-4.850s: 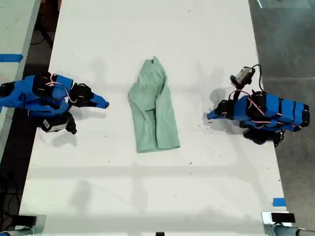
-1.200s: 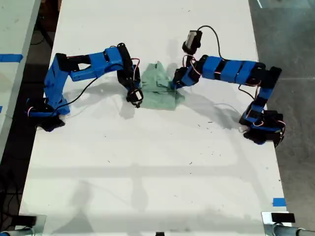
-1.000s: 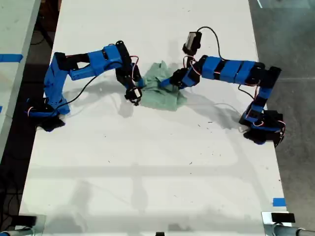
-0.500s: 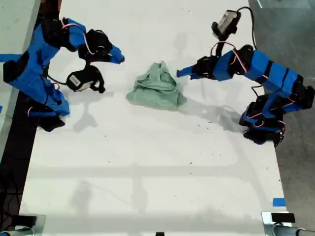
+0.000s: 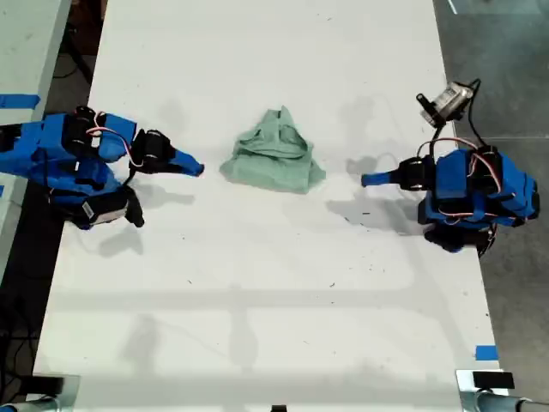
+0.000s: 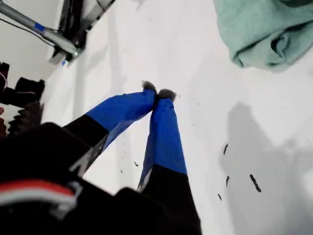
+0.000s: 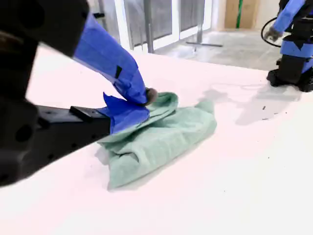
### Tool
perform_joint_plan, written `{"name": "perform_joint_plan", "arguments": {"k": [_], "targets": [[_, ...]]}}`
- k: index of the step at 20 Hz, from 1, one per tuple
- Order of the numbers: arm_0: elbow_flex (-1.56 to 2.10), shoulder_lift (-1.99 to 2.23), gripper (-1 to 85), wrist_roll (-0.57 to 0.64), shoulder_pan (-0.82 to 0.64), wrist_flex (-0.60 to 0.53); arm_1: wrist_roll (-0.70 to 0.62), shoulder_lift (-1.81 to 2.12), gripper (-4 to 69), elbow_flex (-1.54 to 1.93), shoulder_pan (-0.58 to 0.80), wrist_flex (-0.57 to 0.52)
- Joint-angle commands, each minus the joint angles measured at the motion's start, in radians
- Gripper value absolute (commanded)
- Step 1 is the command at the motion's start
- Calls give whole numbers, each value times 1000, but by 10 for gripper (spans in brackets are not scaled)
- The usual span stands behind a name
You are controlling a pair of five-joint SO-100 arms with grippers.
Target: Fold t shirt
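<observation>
The t shirt [image 5: 274,159] lies as a short, wrinkled mint-green bundle on the white table [image 5: 257,326], a little beyond its middle in the exterior view. My first gripper [image 5: 367,180] belongs to the arm at the exterior view's right. It points at the cloth from a short way off, shut and empty [image 6: 157,93], with the t shirt [image 6: 264,29] ahead of it. My second gripper [image 5: 196,169] is on the arm at the exterior view's left. It is also shut [image 7: 144,95], just short of the t shirt's [image 7: 161,132] edge, holding nothing.
Small black specks [image 6: 254,182] dot the table by my first gripper. Blue tape [image 5: 485,352] marks the table edge at the exterior view's lower right. Another table [image 5: 26,51] stands off the exterior view's left, and grey floor [image 5: 497,69] runs along its right.
The t shirt went from a long strip to a short folded bundle. Both arms, which reached onto the cloth a second ago, have lifted off and drawn back to the table's sides.
</observation>
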Motion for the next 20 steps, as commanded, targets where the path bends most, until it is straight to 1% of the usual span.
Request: {"name": "perform_joint_plan", "arguments": {"k": [1,2,3,4,6,7,10,13,20], "targets": [[339,341,0,-18,21,-104,-9,44,12,149,-28,-101],[434,482,0,-11,28,-81,-14,46,12,195,-32,-120],[506,630,0,2,21,-25,-11,46,12,235,-28,-121],[522,641,0,34,5,5,-3,48,12,273,-17,-114],[543,649,0,69,-6,-5,49,48,12,371,18,-51],[558,647,0,64,-8,11,107,49,12,411,44,-11],[589,647,0,5,-18,64,161,49,12,420,35,-14],[595,647,0,-3,-31,64,192,49,11,425,32,-6],[600,647,0,-6,-37,64,201,49,10,428,37,-6]]}}
